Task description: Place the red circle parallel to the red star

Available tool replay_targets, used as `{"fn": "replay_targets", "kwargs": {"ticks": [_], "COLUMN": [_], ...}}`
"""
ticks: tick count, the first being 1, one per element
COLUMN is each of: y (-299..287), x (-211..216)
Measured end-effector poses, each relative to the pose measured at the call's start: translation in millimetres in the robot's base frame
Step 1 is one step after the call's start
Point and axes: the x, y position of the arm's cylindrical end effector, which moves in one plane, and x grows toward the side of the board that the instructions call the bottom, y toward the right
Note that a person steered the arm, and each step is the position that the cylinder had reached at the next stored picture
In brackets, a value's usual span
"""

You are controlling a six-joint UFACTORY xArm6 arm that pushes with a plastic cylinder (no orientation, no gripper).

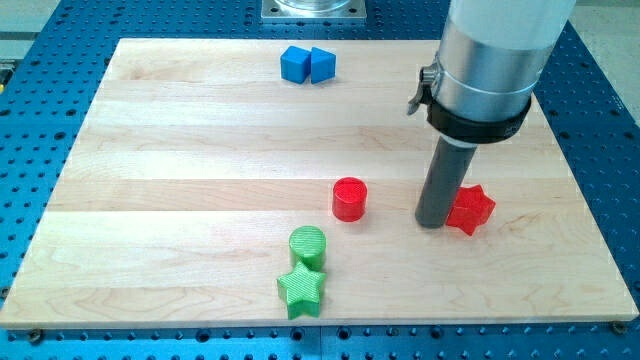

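Note:
The red circle [349, 198] is a short red cylinder standing on the wooden board [200, 150], a little right of the middle. The red star [471, 210] lies to its right, at nearly the same height in the view, partly hidden by my rod. My tip [432, 223] rests on the board between them, touching the star's left side and well apart from the circle.
A green circle [308, 245] sits just above a green star [301, 288] near the view's bottom, touching it. Two blue blocks [307, 65] stand side by side at the view's top. The arm's wide silver body [490, 60] hangs over the upper right.

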Motion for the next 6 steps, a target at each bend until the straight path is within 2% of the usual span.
{"fn": "replay_targets", "kwargs": {"ticks": [2,4,6], "y": [-11,-101,-104], "x": [-12,-29,-35]}}
